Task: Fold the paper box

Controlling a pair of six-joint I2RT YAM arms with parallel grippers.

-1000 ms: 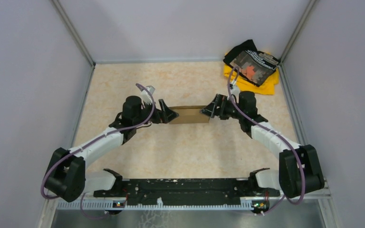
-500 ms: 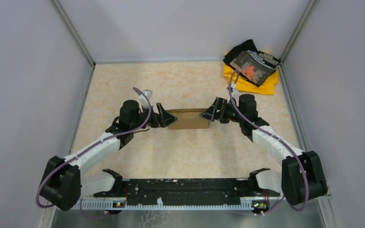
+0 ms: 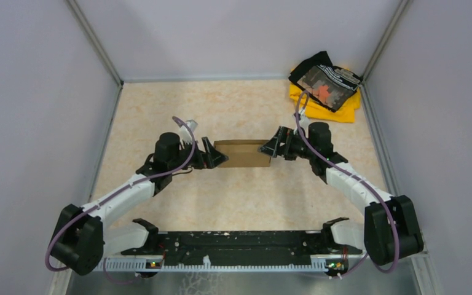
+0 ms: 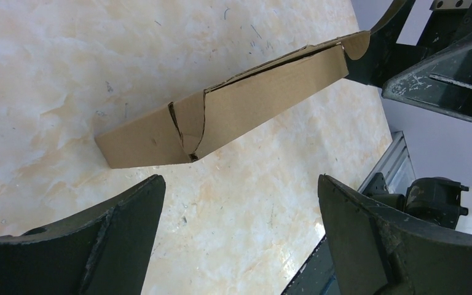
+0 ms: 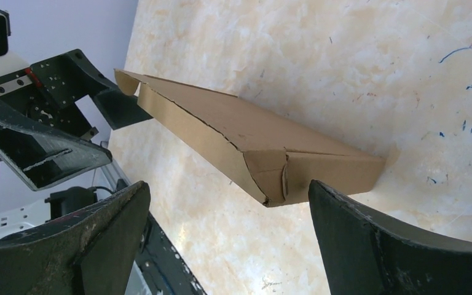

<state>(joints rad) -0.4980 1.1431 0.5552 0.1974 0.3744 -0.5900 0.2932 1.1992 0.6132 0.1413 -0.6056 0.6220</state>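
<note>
The left claw has backed off a bit; it and the right claw wait wide open and empty at the box ends, maybe to press them

Probably a lab cell: grey panel walls, marbled tabletop.

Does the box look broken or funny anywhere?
A bit. The box isn't closed neatly: a dark gap runs along its top edge, the corner flaps don't meet flush, and a rounded tab sticks out at the far end.
</note>
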